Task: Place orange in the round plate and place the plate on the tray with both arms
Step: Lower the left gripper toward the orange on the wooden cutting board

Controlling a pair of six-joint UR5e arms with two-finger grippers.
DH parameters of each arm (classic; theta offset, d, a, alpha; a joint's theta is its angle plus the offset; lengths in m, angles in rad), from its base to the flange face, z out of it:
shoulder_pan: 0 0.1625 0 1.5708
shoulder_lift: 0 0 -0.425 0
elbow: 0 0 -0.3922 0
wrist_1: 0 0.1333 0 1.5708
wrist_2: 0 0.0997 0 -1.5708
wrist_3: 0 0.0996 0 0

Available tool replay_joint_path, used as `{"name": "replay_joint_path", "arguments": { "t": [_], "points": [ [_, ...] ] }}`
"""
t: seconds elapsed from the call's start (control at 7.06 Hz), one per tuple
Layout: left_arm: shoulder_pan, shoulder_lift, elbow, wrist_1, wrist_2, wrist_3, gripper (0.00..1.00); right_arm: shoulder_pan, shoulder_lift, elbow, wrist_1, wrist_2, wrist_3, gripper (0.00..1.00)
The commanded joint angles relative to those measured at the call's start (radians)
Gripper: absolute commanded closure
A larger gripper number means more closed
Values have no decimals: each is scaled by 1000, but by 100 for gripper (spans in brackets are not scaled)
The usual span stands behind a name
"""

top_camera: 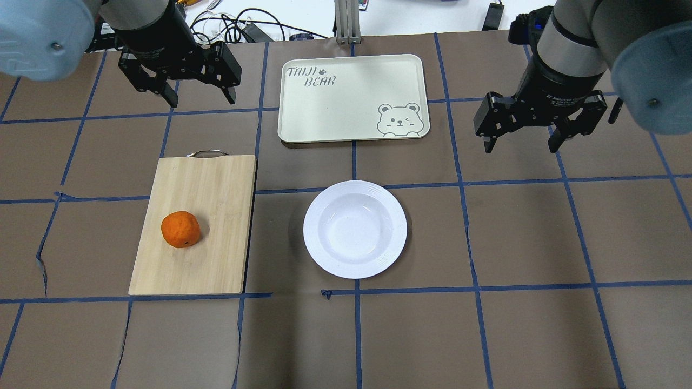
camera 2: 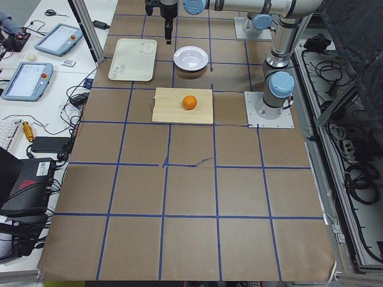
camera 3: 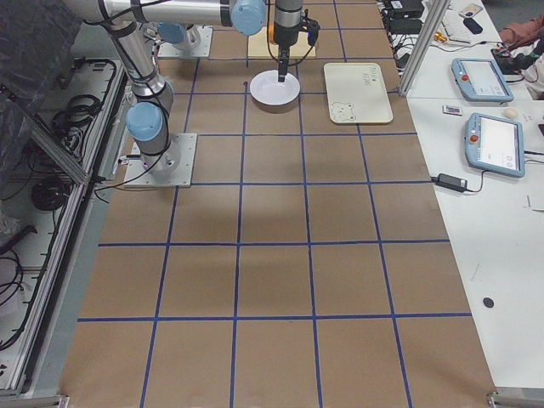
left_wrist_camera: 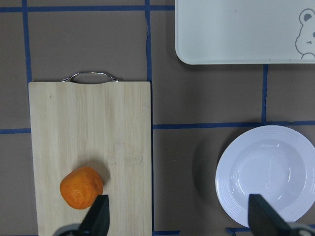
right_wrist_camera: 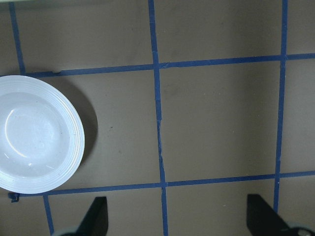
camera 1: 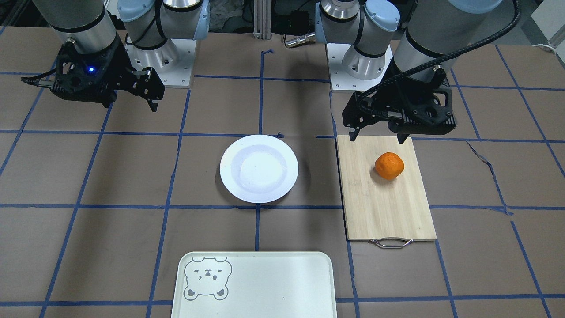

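Observation:
The orange (top_camera: 180, 229) lies on a bamboo cutting board (top_camera: 216, 183) on my left side. An empty white round plate (top_camera: 354, 229) rests on the table's middle. Beyond it sits the cream tray (top_camera: 335, 108) with its bear outline, nothing on it. My left gripper (top_camera: 203, 101) hangs open and empty above the table near the board, much higher than the orange (left_wrist_camera: 81, 188). My right gripper (top_camera: 521, 147) is open too, held high to the right of the plate (right_wrist_camera: 34, 133). In the front view the left gripper (camera 1: 377, 138) is near the orange (camera 1: 389, 166).
Brown table covering with a blue tape grid. The board's metal handle (top_camera: 207, 153) points toward the tray. Both arm bases (camera 1: 163, 62) stand at the robot's edge. A side desk with tablets (camera 3: 497, 140) and cables lies beyond the tray's side of the table.

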Motion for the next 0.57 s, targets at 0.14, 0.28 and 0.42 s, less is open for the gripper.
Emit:
{"name": "replay_joint_path", "arguments": {
  "t": [0.14,0.28,0.42],
  "points": [
    [-1,5,-4,0,1,0,0,-1,0,0,0,3,0,0],
    [2,7,-4,0,1,0,0,-3,0,-2,0,10,2,0],
    [2,7,-4,-1,1,0,0,-4,0,-3,0,12,0,0]
  ]
}}
